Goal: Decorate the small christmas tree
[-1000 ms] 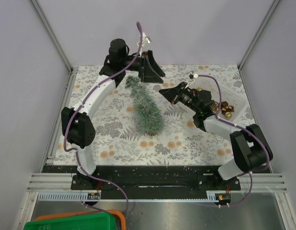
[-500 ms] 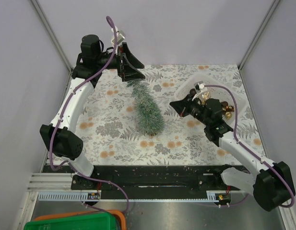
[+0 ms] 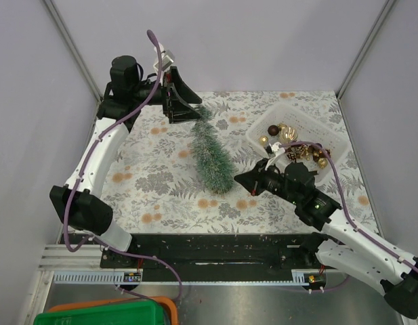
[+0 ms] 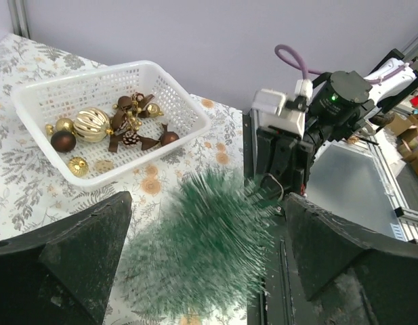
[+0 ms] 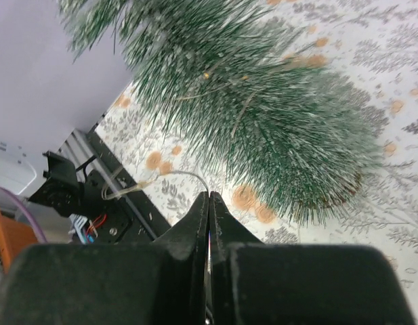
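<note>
The small christmas tree (image 3: pixel 212 152) stands upright on the leaf-print cloth, tip up, wide end down. My left gripper (image 3: pixel 192 101) stands open at the tip. In the left wrist view the blurred tree (image 4: pixel 202 250) fills the space between the wide-apart fingers of the left gripper (image 4: pixel 207 203). My right gripper (image 3: pixel 240 179) is shut beside the tree's wide end. In the right wrist view the tree (image 5: pixel 263 101) lies just beyond the right gripper (image 5: pixel 209 196), whose tips pinch a thin wire (image 5: pixel 158 178) that trails left.
A white basket (image 3: pixel 307 122) at the back right holds gold and brown baubles (image 3: pixel 286 134); the left wrist view shows the basket (image 4: pixel 73 80) too. A black rail (image 3: pixel 215 244) runs along the near edge. A green bin (image 3: pixel 103 313) sits below the table, front left.
The right arm swung from beside the basket toward me, down to the tree's wide end. The left gripper drew left and back. The tree's tip shifted right.
</note>
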`<state>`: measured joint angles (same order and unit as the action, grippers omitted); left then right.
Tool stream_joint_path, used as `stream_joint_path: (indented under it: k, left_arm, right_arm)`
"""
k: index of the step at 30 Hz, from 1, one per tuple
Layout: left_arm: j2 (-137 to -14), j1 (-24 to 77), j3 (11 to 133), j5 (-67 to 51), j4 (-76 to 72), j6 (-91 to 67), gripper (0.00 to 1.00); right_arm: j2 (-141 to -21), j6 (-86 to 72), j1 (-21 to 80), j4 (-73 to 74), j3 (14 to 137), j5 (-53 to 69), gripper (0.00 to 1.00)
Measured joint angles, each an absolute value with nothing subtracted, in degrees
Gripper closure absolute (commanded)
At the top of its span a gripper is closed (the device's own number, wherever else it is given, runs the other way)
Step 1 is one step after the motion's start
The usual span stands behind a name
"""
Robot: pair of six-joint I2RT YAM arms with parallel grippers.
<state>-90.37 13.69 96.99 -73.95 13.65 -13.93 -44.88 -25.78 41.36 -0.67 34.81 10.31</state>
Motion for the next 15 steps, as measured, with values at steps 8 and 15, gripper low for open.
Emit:
stream_joint_path:
  k: [8, 15]
  left_arm:
    - [-86.06, 13.65, 93.65, -73.95, 13.47, -12.16, 0.01]
    - [-83.48, 13.87, 88.18, -73.93, 13.52, -11.14, 0.01]
  right_arm:
    - [-54.28, -26.79, 48.51, 0.03, 36.82, 10.00, 0.88]
    - [-63.05, -27.86, 49.67, -2.31, 39.81, 9.93, 0.66]
